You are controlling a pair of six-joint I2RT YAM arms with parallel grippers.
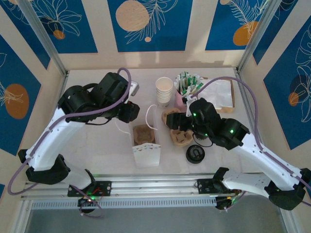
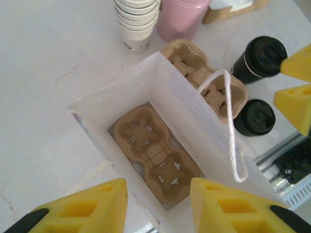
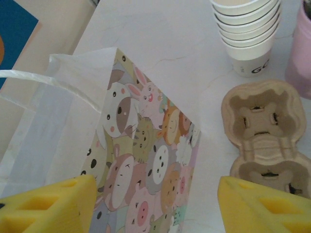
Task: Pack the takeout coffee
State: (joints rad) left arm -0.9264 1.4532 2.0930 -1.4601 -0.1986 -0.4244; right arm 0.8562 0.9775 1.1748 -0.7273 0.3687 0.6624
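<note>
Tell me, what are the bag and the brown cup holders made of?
The bag looks like thin paper: matte white inside, cartoon animals printed outside, crisp folded edges. The cup holders, one inside the bag and one on the table beside it, look like molded paper pulp: dull brown, slightly rough, pressed into rounded wells.

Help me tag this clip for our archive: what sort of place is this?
Likely a staged robot test booth mimicking a coffee counter, not a real café: printed wall panels, stacked paper cups, and a paper bag.
</note>
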